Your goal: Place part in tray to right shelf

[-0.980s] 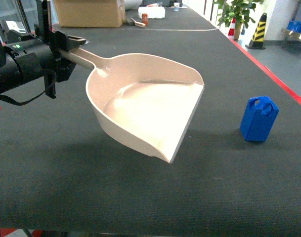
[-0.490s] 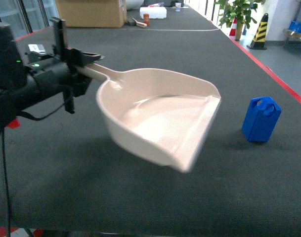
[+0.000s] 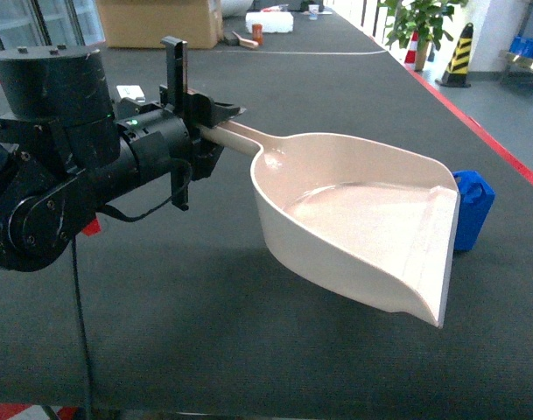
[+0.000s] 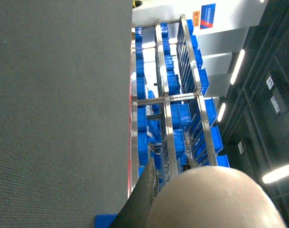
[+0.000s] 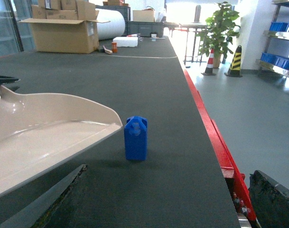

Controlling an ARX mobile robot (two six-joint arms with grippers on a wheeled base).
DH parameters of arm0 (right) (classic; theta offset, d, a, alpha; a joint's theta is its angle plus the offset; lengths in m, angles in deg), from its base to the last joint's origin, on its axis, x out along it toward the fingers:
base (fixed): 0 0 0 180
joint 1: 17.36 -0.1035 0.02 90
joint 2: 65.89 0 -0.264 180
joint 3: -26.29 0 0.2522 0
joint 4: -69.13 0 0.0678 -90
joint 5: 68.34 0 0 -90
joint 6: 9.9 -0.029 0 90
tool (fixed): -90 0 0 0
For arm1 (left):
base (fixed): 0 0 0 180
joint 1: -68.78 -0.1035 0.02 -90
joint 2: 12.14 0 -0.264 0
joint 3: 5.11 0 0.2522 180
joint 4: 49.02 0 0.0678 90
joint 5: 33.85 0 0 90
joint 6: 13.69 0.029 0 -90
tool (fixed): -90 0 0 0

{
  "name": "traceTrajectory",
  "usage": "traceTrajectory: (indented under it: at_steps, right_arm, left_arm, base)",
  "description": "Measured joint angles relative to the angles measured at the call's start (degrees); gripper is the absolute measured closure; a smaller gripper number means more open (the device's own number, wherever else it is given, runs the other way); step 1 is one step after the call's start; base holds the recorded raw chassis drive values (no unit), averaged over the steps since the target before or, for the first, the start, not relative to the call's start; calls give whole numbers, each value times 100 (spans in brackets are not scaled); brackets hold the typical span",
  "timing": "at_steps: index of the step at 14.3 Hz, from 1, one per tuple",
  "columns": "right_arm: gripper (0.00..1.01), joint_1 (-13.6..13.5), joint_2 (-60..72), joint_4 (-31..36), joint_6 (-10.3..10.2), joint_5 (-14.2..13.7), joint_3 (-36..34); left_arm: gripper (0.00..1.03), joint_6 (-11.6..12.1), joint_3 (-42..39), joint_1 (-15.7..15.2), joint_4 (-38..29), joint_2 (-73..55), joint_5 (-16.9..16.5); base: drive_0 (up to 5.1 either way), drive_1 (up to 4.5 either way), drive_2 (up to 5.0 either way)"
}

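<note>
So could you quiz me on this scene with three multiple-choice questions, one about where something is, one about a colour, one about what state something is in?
1. Where does the small block stand?
A. inside the scoop
B. on the dark table, just past the scoop's front lip
C. on the cardboard box

2. What colour is the scoop?
A. pale beige-pink
B. bright green
C. black

3. What is the left pincer doing?
A. hanging open over the table
B. clamped on the scoop's handle, holding the scoop above the table
C. gripping the block

Answers: 1 B, the right wrist view shows the block upright on the table beside the lip, with nothing in the scoop. 2 A, its whole shell is that pale tone. 3 B, the handle runs into the pincer and the scoop's shadow lies below it.
</note>
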Motion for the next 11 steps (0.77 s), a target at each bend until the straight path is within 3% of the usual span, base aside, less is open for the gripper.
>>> traceTrajectory:
  at_steps: [3,4,5,6,7,8,9,11]
  right_arm:
    - [3,0,0,0,0,2,0]
    - [3,-109,120,-426,68,-367,111]
    - [3,-68,1360,-393,131,-898,468]
    - [3,343,2186,149,260,-577,669]
    - [3,822,3012,708,505,96,861]
    - [3,1414,4168,1392,920,855,1121]
    - [3,1781,5219,1875,1329,1366,1416]
    - [3,2024,6929,2437,2020,2041,2151]
  left_arm:
    - [90,7,-39,55,-4,90,-52]
    - [90,4,-42,55,2,90,-66]
    - [90,7,-42,52,0,90,-61]
    - [90,7,-44,46,-11,90,-63]
    - [90,13,-46,46,11,90,-48]
    - [90,20,-48,48,-15,92,-63]
    - [90,22,-48,48,-11,92,-57]
    - [90,26,-50,48,-2,92,-63]
  base:
    - [0,0,0]
    - [0,0,0]
    - [0,0,0]
    - [0,0,0]
    - [0,0,0]
    - [0,0,0]
    - [0,0,0]
    - [0,0,0]
